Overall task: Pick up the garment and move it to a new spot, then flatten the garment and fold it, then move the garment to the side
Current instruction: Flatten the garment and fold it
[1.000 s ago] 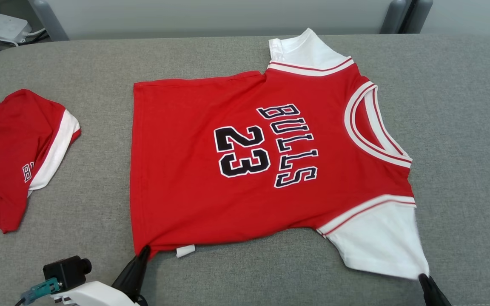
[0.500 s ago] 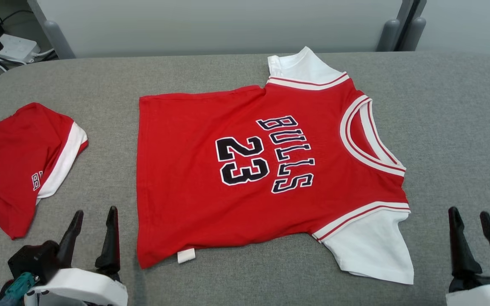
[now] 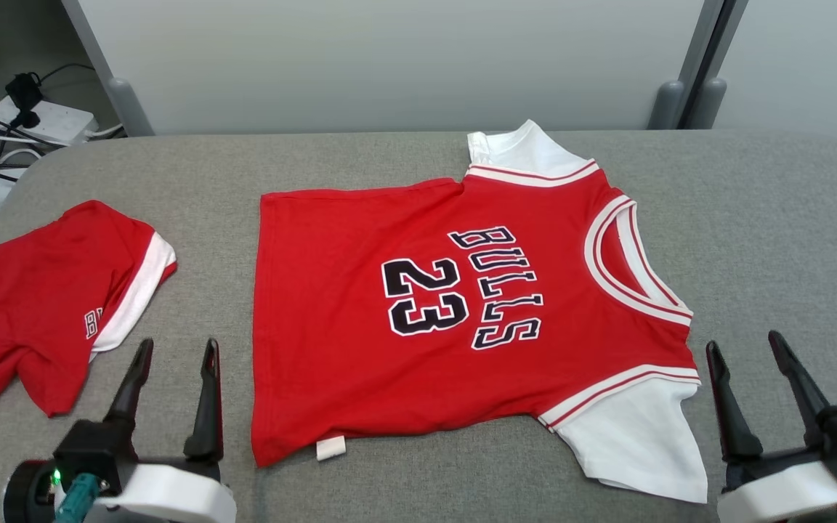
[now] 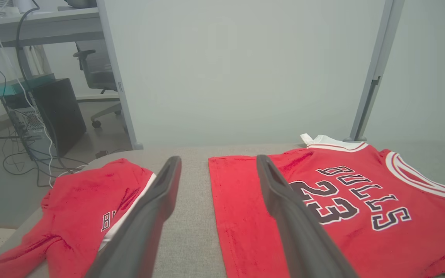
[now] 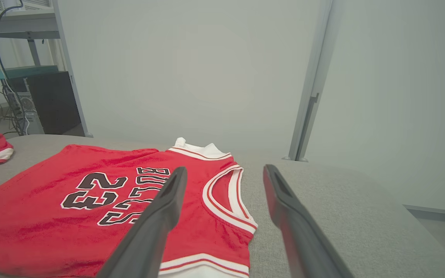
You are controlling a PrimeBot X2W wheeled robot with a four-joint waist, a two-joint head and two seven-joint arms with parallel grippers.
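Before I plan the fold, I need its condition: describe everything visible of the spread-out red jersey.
The red jersey lies flat, front up, on the grey padded table, neck towards the robot's right. Soft knit-looking fabric; black BULLS 23 lettering edged white, white sleeves with striped trim, a small white tag at the near hem corner. Only the table touches it; left gripper and right gripper sit clear.

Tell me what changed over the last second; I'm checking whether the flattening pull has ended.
The left end effector released the hem corner of the jersey, and the right end effector released its near sleeve tip. Both opened and drew back. The jersey stayed flat, and the other red garment stayed put.
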